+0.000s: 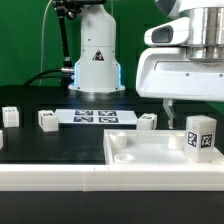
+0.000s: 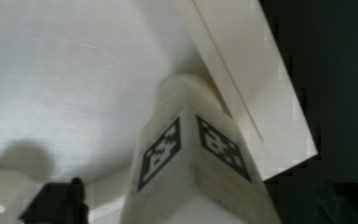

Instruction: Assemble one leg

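Observation:
The leg (image 1: 200, 133) is a small white post with black-and-white tags, standing upright on the large white tray-like piece (image 1: 140, 160) near its corner at the exterior view's right. My gripper (image 1: 198, 108) hangs just above the leg, with one finger (image 1: 169, 106) showing beside it. In the wrist view the leg (image 2: 190, 150) stands between my jaws next to the tray's raised rim (image 2: 247, 80). One dark finger (image 2: 55, 200) stays apart from the leg. The gripper (image 2: 197, 205) looks open and holds nothing.
Four more small white legs (image 1: 8, 116), (image 1: 47, 120), (image 1: 147, 121) stand on the black table. The marker board (image 1: 95, 117) lies in front of the robot base (image 1: 95, 60). A round raised boss (image 2: 7, 190) sits on the tray near the finger.

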